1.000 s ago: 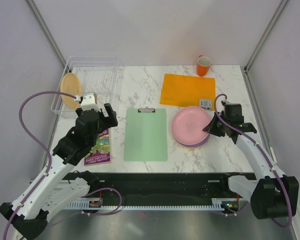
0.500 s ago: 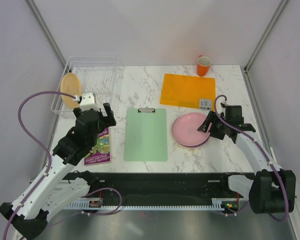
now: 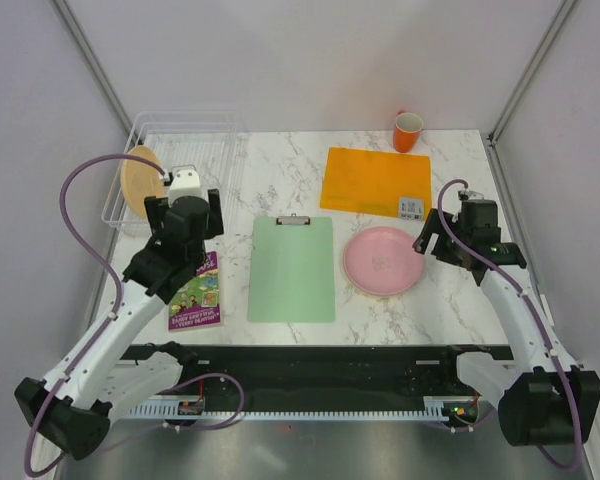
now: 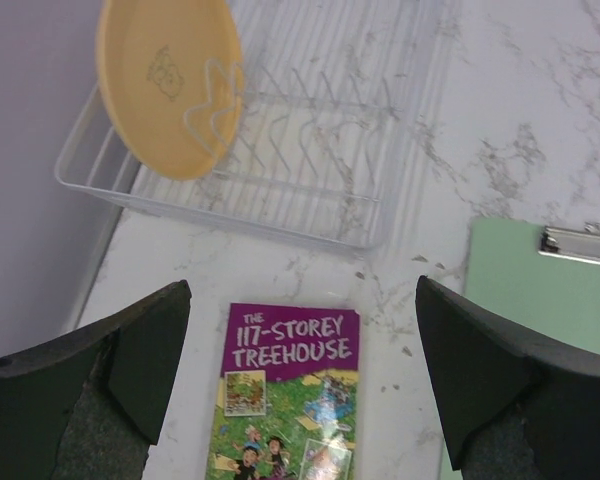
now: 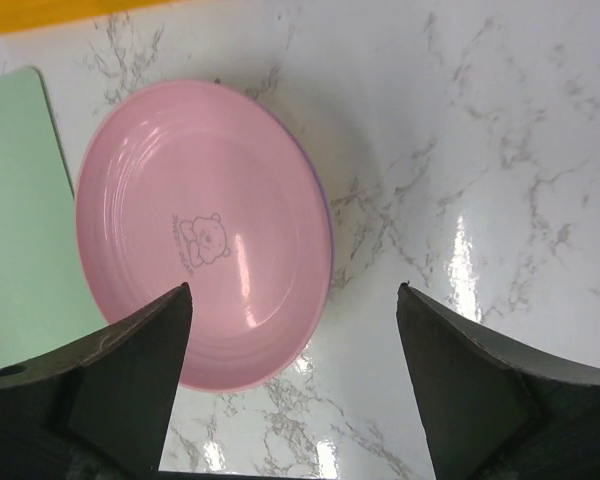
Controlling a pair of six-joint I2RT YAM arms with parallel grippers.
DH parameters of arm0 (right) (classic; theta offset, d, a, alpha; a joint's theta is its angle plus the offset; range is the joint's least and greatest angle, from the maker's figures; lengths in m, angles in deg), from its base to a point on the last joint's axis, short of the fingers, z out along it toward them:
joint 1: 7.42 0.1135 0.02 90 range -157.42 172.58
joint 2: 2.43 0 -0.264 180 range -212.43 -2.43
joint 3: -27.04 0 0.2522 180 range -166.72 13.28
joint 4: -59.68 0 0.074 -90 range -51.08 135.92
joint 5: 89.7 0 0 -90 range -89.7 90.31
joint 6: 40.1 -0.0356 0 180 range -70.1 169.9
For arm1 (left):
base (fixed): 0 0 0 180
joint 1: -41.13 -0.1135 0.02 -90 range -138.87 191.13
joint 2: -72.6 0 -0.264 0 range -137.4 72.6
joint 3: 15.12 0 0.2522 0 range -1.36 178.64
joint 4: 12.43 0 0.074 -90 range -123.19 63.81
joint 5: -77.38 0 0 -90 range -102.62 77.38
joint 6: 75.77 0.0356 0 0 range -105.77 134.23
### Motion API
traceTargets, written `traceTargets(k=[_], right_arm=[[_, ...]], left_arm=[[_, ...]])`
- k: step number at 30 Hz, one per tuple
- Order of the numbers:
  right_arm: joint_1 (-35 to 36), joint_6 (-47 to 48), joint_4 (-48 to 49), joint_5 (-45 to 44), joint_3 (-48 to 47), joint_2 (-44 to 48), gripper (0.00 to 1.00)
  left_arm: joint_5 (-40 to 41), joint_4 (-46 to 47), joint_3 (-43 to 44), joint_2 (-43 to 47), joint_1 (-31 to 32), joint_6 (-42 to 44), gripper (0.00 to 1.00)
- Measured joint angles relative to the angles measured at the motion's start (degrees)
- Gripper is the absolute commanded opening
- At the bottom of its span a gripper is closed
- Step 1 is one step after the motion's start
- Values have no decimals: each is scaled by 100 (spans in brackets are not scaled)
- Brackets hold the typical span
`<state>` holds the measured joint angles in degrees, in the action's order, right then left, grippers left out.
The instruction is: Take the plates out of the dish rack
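Marble-veined tabletop [image 3: 280, 165] is carrying everything in the top view. L gripper [image 3: 183, 205] is hovering w/ jaws spread wide, nothing btwn them. Just ahead of it, slightly left, the thin-wire dish rack [image 3: 205, 150] is holding one matte yellow-orange plate [image 3: 140, 181] standing on edge. R gripper [image 3: 435, 235] is hanging w/ jaws wide too, gripping nothing. The round pink plate [image 3: 382, 259] is lying flat just off its tips, beside a flat green clipboard [image 3: 292, 268].

L wrist view: plate is leaning against the rack's bent wire prongs, ahead-left of the fingers. A glossy paperback [image 4: 288, 395] is lying below the jaws.

R wrist view: shallow pink plate w/ a bear emblem is sitting below the jaws, toward one finger. A thin lilac rim [image 5: 330, 235] is peeking out beneath its edge.
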<state>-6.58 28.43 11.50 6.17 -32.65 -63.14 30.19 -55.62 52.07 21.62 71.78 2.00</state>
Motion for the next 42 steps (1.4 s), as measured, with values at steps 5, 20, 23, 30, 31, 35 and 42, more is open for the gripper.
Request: traceTargets(k=[5,20,23,30,31,35,42], right_arm=[[0,96,-76,-358,-203,463,91],[0,109,623,-20,103,-444,91],[0,111,804,79,146,-763,91],[0,125,1189,306,155,-1285,90],[0,129,1224,330,155,-1335,89],[0,136,1364,446,155,-1572,88],[0,136,1517,531,155,-1696,88]], left_arm=[[-343,553,424,-758,-1432,612,100],[-940,2052,1493,-3311,-3683,1279,100],[-979,2199,1615,-3574,-3748,1305,100],[-1047,2472,1818,-4116,-3950,1316,96],[-1054,2511,1818,-4164,-3980,1316,93],[-1126,2599,1821,-4404,-4092,1311,65],[-1082,2712,1823,-4592,-4129,1335,5]])
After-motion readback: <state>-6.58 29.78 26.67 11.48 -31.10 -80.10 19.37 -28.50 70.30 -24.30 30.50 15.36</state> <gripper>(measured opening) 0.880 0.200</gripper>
